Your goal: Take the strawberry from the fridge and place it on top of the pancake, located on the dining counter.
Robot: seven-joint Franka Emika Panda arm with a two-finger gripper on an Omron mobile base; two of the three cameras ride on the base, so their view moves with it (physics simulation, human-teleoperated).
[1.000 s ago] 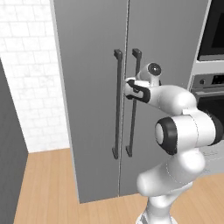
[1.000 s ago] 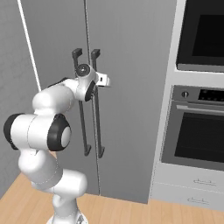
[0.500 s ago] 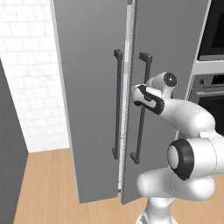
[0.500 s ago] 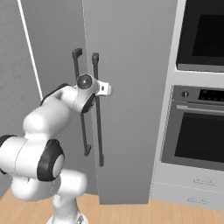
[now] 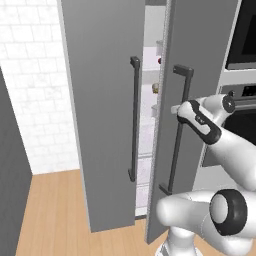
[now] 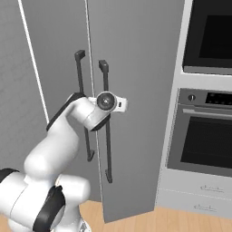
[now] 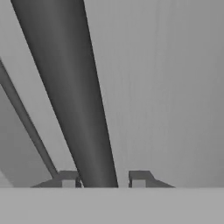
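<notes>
The fridge (image 5: 100, 100) is a tall grey two-door cabinet with dark bar handles. Its right door (image 5: 200, 45) stands ajar, and white shelves (image 5: 150, 130) show through the gap. A tiny dark red strawberry (image 5: 160, 61) sits on an upper shelf. My gripper (image 5: 176, 109) is open around the right door's handle (image 5: 181, 125) at mid height. In the hand view the handle (image 7: 74, 87) runs between my gripper's (image 7: 104, 179) two tips. In the right base view my hand covers that handle (image 6: 107, 145). The pancake and the dining counter are out of view.
A black-glass wall oven (image 6: 208, 136) stands right of the fridge (image 6: 136, 68), close to the swinging door. A white brick wall (image 5: 30, 75) and a dark panel (image 5: 10, 165) lie to the left. Wood floor (image 5: 50, 210) lies in front of the fridge.
The right fridge door has swung from shut to ajar, with my gripper open around its handle and pulling back toward the base. The shelves now show through the gap.
</notes>
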